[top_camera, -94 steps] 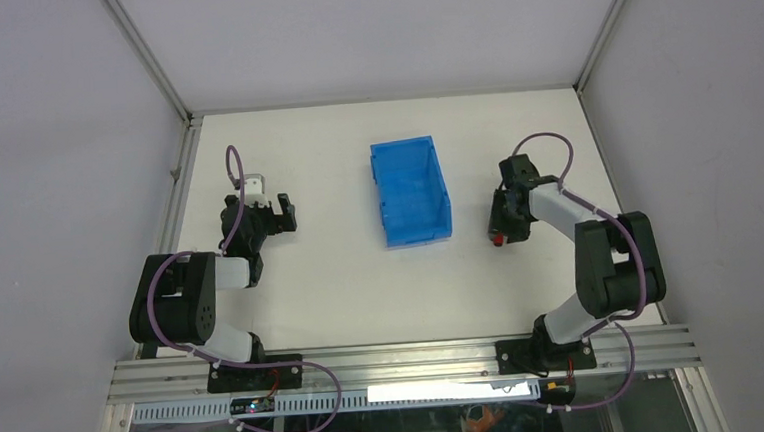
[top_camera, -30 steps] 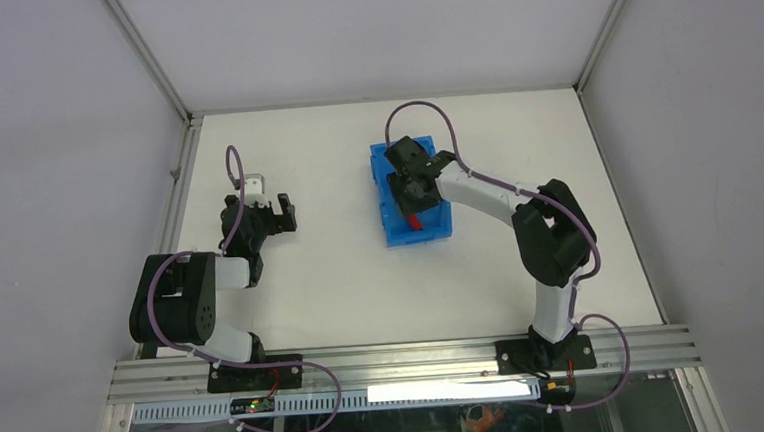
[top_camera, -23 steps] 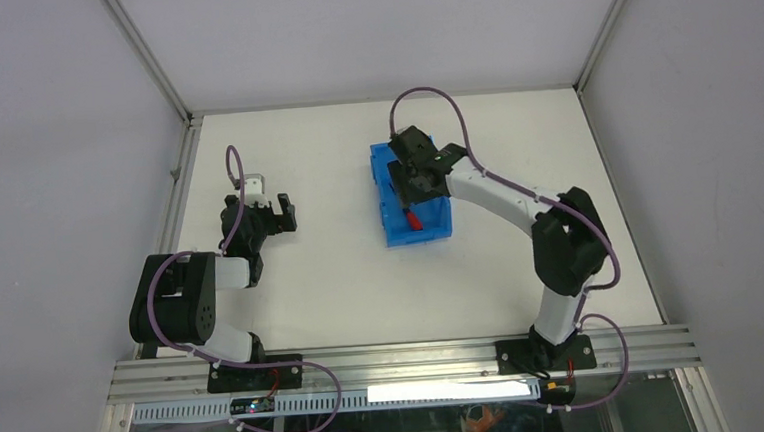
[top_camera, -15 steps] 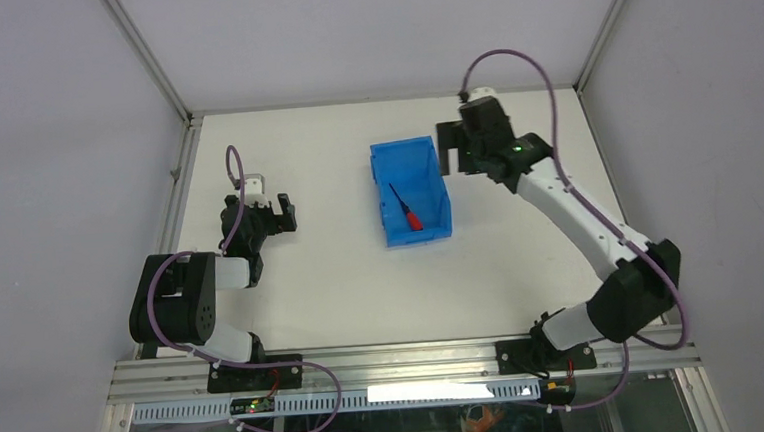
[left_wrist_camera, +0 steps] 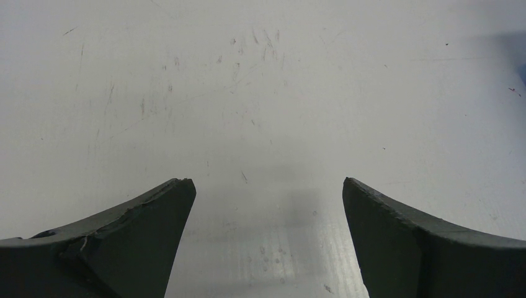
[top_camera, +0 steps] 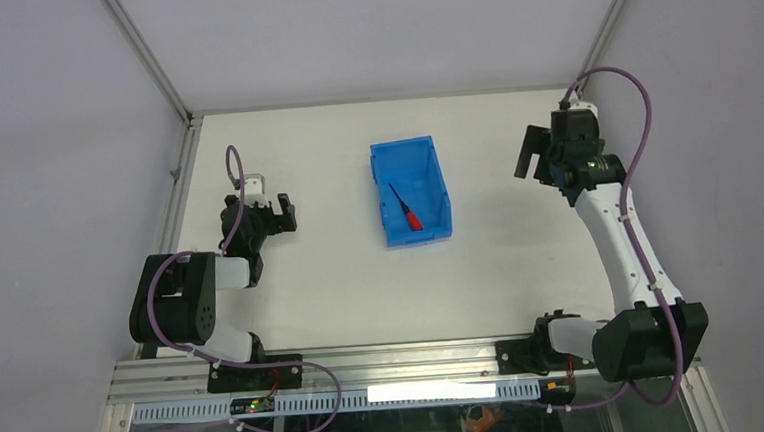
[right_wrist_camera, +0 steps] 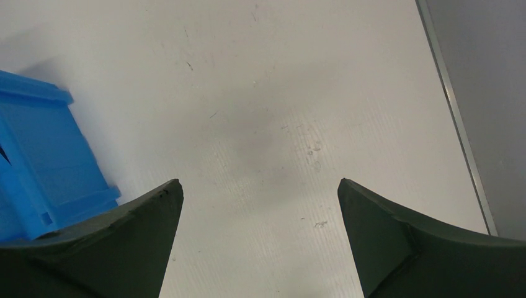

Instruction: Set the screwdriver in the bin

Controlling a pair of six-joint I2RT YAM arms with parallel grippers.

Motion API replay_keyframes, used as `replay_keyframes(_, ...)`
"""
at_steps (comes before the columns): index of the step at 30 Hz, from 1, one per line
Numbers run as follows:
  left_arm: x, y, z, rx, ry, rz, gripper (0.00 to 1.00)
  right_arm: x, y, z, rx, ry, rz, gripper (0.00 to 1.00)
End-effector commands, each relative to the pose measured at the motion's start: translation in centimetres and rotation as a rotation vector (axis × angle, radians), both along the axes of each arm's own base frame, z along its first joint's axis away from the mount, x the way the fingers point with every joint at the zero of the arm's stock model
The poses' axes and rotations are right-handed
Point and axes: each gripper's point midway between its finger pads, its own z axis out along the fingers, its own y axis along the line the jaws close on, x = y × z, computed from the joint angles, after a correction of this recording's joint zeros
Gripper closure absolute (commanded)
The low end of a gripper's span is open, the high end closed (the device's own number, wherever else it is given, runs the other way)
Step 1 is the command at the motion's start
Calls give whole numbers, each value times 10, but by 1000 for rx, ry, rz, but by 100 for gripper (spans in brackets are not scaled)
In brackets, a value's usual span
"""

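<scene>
The blue bin (top_camera: 421, 179) stands at the middle of the table, and its corner (right_wrist_camera: 37, 155) shows at the left of the right wrist view. The screwdriver (top_camera: 410, 217), with its red handle and thin black shaft, lies slanted on the bin's floor. Nothing is touching it. My right gripper (top_camera: 528, 155) hangs well to the right of the bin near the far right corner. It is open (right_wrist_camera: 260, 186), with only bare table between its fingers. My left gripper (top_camera: 280, 214) rests low at the left of the table, open and empty (left_wrist_camera: 267, 186).
White walls close the table in on three sides. Metal rails run along the left edge (top_camera: 178, 188) and the right edge (right_wrist_camera: 456, 105). The right arm's purple cable (top_camera: 631, 101) loops up near the right wall.
My right gripper was over the bin with the screwdriver; it opened, the screwdriver now lies in the bin, and the arm swung away to the far right. The left arm stayed still.
</scene>
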Motion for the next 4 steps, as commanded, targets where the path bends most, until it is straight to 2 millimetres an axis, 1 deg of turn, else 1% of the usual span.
replay_keyframes(1, 9, 0, 18, -10, -60, 6, 1, -6, 0, 9, 18, -42, -8, 1)
replay_keyframes(4, 9, 1, 18, -10, -60, 7, 1, -6, 2, 10, 32, -43, -2, 1)
